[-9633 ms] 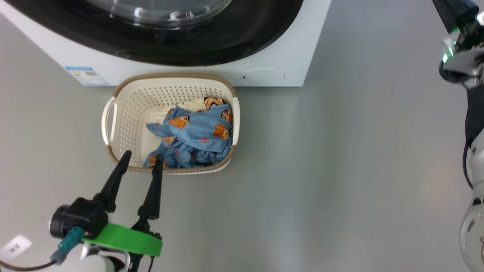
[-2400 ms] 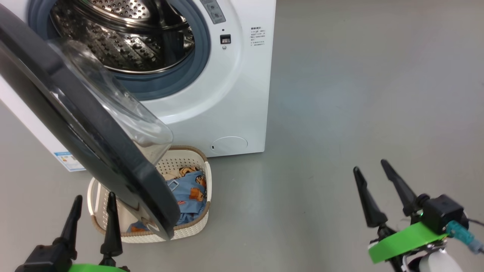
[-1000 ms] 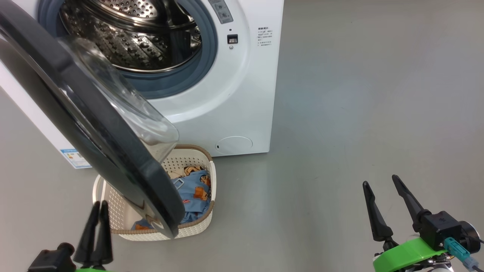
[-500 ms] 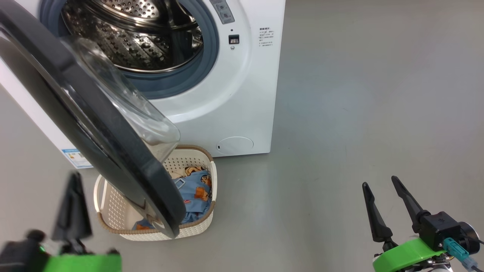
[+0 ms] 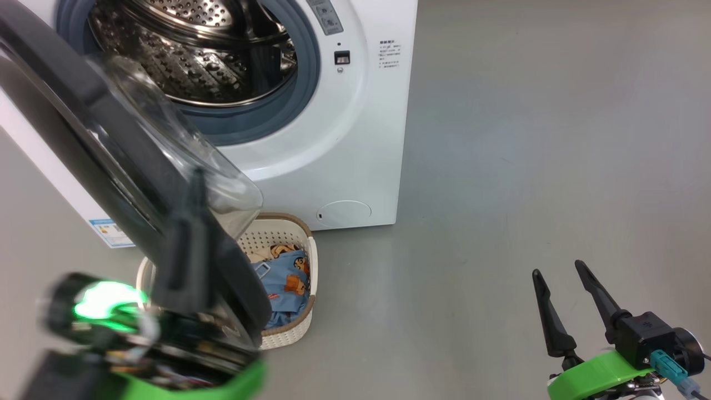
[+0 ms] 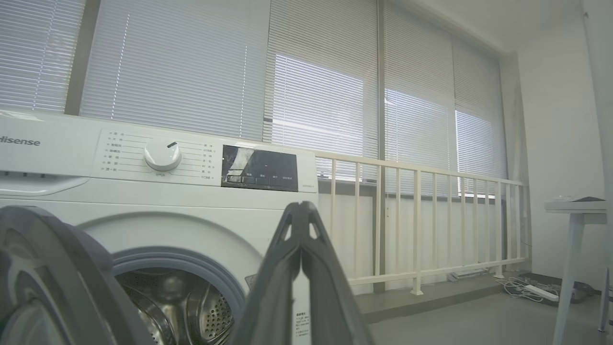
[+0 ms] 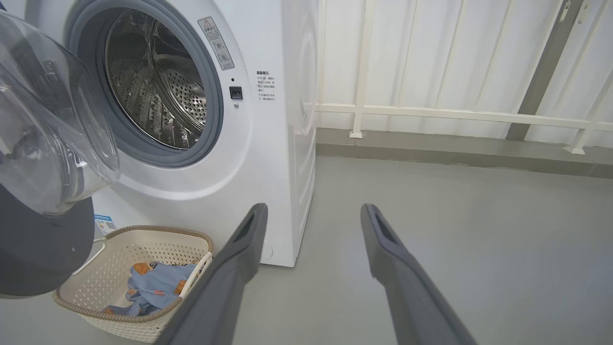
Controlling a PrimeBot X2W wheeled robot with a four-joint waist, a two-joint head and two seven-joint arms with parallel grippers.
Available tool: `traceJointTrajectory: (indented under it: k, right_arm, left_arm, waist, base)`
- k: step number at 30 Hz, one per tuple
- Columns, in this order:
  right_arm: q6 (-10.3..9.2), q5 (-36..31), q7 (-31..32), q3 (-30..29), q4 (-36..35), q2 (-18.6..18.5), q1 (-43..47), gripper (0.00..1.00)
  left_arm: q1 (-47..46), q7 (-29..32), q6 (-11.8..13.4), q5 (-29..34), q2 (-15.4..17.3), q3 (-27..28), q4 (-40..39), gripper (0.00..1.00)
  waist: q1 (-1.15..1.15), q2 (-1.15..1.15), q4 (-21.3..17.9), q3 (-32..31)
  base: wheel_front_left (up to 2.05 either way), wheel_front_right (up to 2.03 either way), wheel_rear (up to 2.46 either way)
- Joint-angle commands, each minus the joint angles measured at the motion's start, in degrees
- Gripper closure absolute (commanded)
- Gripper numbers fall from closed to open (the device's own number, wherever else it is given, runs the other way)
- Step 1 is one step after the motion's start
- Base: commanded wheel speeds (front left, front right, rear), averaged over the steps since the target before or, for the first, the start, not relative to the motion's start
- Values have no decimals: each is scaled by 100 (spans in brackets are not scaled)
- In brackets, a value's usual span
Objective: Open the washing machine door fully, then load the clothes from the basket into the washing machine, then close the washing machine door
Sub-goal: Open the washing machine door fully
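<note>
The white washing machine [image 5: 355, 128] stands at the upper left, its steel drum [image 5: 189, 61] exposed. The washing machine door [image 5: 111, 144], black-rimmed with a clear glass bowl [image 7: 48, 143], hangs partly open over the basket [image 5: 303, 328]. The cream basket [image 7: 119, 268] sits on the floor against the machine front and holds the blue bear-print clothes [image 5: 283, 278], also seen as clothes [image 7: 153, 287] from the right wrist. My left gripper [image 5: 195, 180], blurred and shut on nothing, is raised in front of the door's rim. Its fingers [image 6: 300, 225] are pressed together. My right gripper [image 5: 557, 269] hangs open at the lower right, well away from the machine.
Grey floor [image 5: 527, 139] stretches to the machine's right. Behind the machine are a white railing [image 6: 416, 225] and windows with blinds [image 6: 316, 110]. A pale table [image 6: 574, 211] and a power strip [image 6: 541, 292] on the floor lie at the far right.
My left gripper has shut and swung up and right, from beside the basket to in front of the door's rim. The right gripper has moved across and opened, and the door has swung open.
</note>
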Motion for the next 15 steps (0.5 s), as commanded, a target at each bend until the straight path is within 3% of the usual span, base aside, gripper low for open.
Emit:
traceJointTrajectory:
  k: [1, 7, 15]
  right_arm:
    - [9, -37, -68, 104, -112, -11, -104, 0]
    - [9, -12, -68, 145, -70, 11, -131, 0]
    - [9, 65, -68, 201, -21, 18, -135, 0]
  left_arm:
    - [-237, -28, -47, -107, 66, -81, -130, 100]
    - [-224, -28, -81, -262, 66, -944, 173, 100]
    - [-16, -28, -110, -278, 66, -1353, 771, 100]
  waist:
    - [0, 0, -7, 2]
    - [0, 0, -46, 20]
    - [0, 0, -47, 72]
  base:
    - [0, 0, 0]
    - [0, 0, 0]
    - [0, 0, 0]
